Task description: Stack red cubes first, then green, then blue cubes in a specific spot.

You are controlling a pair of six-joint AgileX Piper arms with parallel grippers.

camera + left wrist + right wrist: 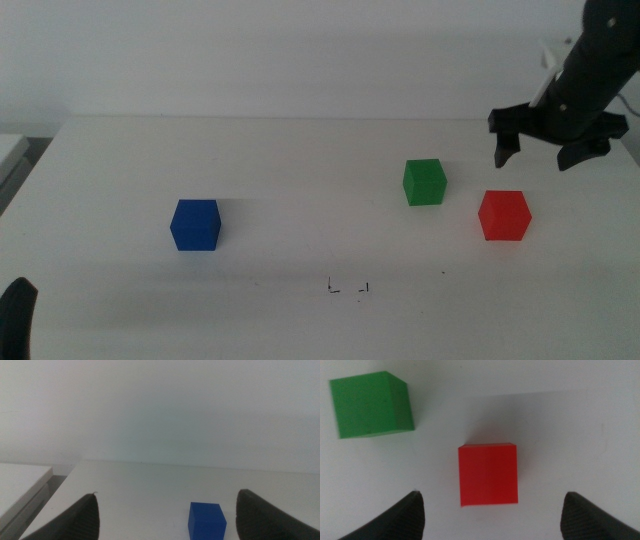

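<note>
While the right gripper (540,152) hovers spread wide above the red cube (503,215) at right, descending off-centre could nudge it against the nearby green cube (424,182); the left gripper (165,517) waits open at lower left.

Matte red cube (488,475), smooth white tabletop (300,180).

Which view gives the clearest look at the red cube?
The right wrist view: the red cube fills the centre between the open right gripper jaws. The middle view shows it small, beside the green cube. The left wrist view misses it.
</note>
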